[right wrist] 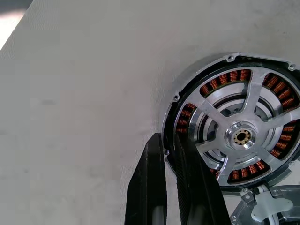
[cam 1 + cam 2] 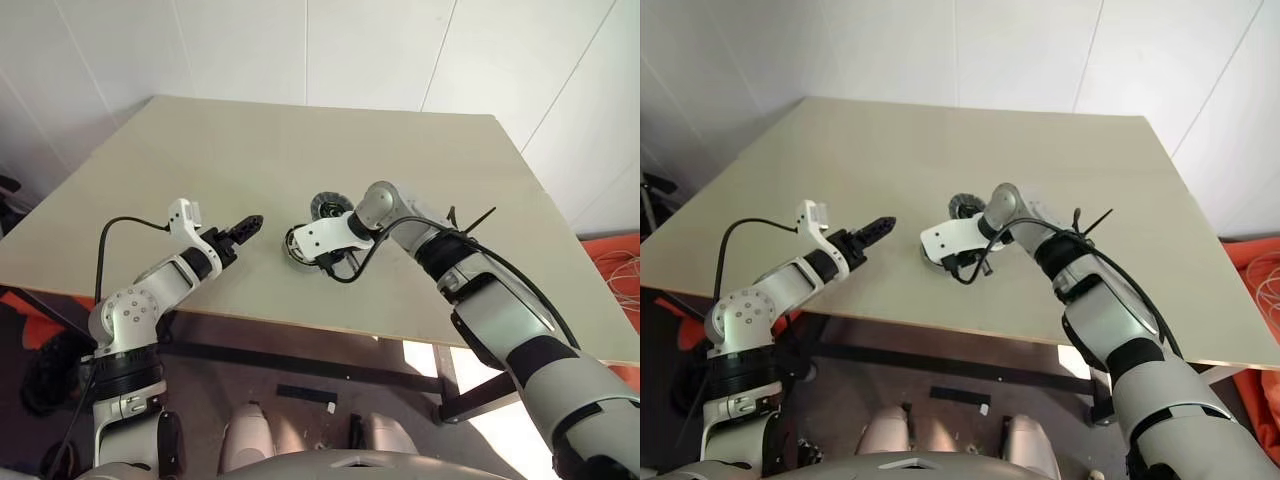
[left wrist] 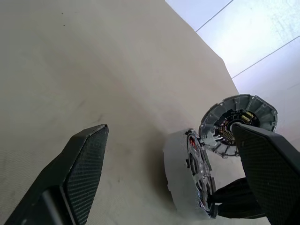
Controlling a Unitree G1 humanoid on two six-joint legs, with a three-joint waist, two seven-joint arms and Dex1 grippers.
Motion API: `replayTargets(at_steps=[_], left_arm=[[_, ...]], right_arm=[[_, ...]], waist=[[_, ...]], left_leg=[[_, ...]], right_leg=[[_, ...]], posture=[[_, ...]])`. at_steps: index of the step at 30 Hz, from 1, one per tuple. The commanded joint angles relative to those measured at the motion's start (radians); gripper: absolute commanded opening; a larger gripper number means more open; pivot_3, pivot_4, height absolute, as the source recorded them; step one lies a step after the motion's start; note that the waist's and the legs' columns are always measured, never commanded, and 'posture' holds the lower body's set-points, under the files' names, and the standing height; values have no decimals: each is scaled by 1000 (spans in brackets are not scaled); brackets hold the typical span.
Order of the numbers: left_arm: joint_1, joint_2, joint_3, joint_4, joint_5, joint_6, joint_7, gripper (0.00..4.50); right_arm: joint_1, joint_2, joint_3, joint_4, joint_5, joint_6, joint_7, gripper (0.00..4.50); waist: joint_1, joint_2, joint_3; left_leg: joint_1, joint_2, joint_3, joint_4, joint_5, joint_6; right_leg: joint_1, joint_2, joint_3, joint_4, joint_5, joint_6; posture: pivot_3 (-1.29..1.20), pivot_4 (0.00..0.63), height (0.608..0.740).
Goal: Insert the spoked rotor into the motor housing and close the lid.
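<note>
The motor housing (image 1: 226, 59) is a silver round cup with copper windings, near the table's front middle. The silver spoked rotor (image 1: 213, 115) lies inside it, hub centred. My right gripper (image 1: 168, 138) points steeply down and is shut on the housing's rim, one finger outside the wall and one over the windings. In the left wrist view the housing (image 3: 197, 171) lies flat, open side up. The ribbed grey lid (image 3: 220, 117) sits just behind it, also seen as the lid (image 2: 328, 205). My left gripper (image 2: 245, 228) hovers open to the housing's left, pointing at it, holding nothing.
The beige table (image 2: 300, 140) stretches bare behind and to both sides of the parts. Its front edge runs just below both grippers. White walls stand beyond the far edge, and a black cable loops from my right wrist near the housing.
</note>
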Motion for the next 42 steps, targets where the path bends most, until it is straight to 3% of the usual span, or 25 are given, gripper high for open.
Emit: replayTargets(at_steps=[1,16,23,33,42], left_arm=[[-8,-10,-2,-22,-8,-28,-2,4500],[12,-48,-24,-9,4,-61,-3,4500],[20,-58,-32,-12,3,-68,1,4500],[37,-57,-30,-23,-6,-67,9,4500],[44,-68,-33,-26,-10,-73,18,4500]], right_arm=[[-6,-63,-5,-59,-6,-40,44,26],[49,-179,-46,-353,70,79,179,26],[68,-133,-63,-504,136,452,176,26],[98,-185,-12,-626,185,686,209,26],[58,-144,23,-603,215,982,163,26]], waist=[[6,0,0],[9,-1,1],[9,-1,1],[14,-1,1],[13,-1,1]], left_leg=[[0,0,0,0,0,0],[0,1,0,0,0,0],[0,1,0,0,0,0],[0,1,0,0,0,0],[1,2,0,0,0,-1]], right_leg=[[0,0,0,0,0,0],[-1,0,0,0,0,0],[-1,1,0,1,0,0],[-1,0,0,1,0,0],[-1,1,0,1,0,0]], posture=[[0,0,740],[0,0,740],[0,0,740],[0,0,740],[0,0,740]])
